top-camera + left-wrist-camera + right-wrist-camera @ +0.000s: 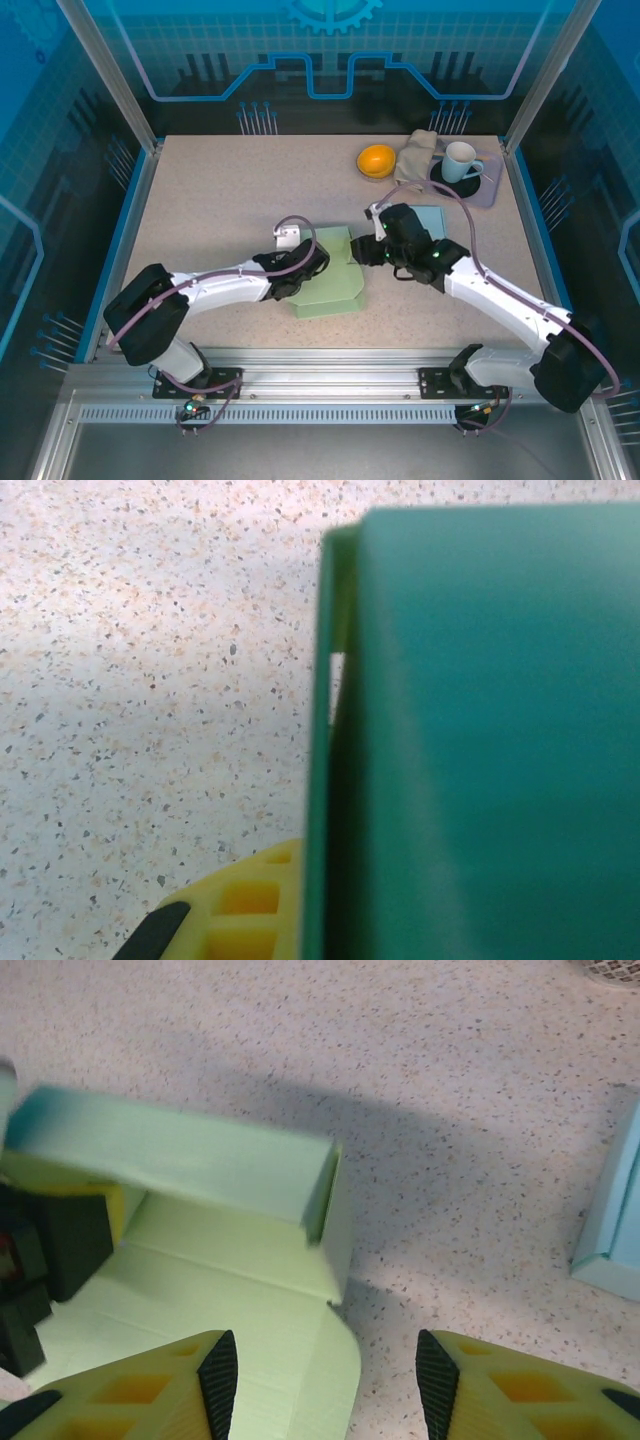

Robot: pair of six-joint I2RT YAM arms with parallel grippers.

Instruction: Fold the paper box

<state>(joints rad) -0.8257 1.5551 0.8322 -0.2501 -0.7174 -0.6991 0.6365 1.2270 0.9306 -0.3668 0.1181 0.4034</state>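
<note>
Green paper box [335, 288] partly folded, left gripper [300, 272] at its raised wall with jaws unclear, right gripper [325, 1372] jaws apart over its corner.

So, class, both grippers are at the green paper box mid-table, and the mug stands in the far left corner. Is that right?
No: the mug stands in the far right corner, as the top external view shows. The left gripper and right gripper are indeed at the green paper box mid-table.
</note>
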